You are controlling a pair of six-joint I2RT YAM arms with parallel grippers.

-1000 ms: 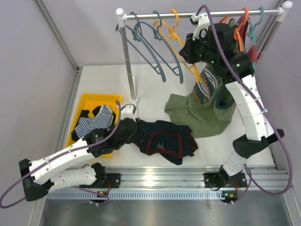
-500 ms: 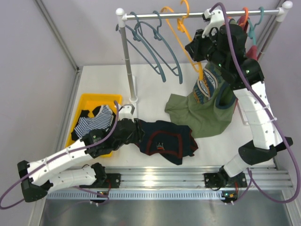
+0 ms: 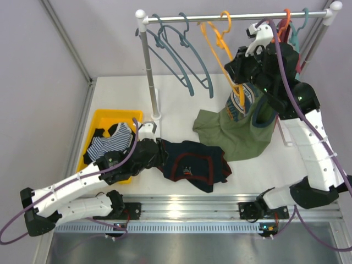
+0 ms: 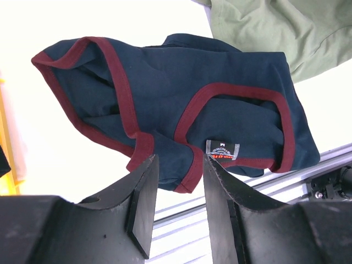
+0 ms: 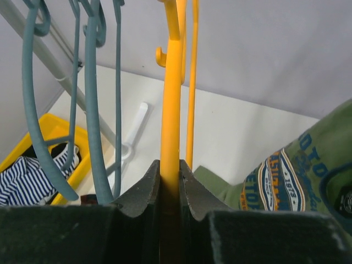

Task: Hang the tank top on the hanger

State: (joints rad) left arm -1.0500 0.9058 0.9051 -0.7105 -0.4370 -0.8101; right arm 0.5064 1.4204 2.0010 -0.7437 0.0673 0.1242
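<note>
The navy tank top (image 3: 195, 165) with maroon trim lies crumpled on the white table near the front edge; the left wrist view shows it as the tank top (image 4: 220, 110) just beyond my fingertips. My left gripper (image 3: 160, 155) sits at its left edge, and in its own view the left gripper (image 4: 179, 159) is open, the maroom hem at the tips and nothing pinched. The yellow-orange hanger (image 3: 225, 22) is up by the rail, hook near the bar. My right gripper (image 3: 237, 82) is shut on the hanger (image 5: 171, 82), the right gripper (image 5: 170, 165) clamping its lower arm.
Blue-grey hangers (image 3: 176, 49) hang on the rail (image 3: 181, 18), whose post (image 3: 149, 71) stands mid-table. A red-orange hanger (image 3: 285, 27) is at the rail's right end. An olive-green printed top (image 3: 236, 132) drapes under my right arm. A yellow bin (image 3: 104, 118) holds a striped garment (image 3: 107, 146).
My right arm has carried the yellow-orange hanger up and to the right along the rail. The left arm and the tank top have stayed where they were.
</note>
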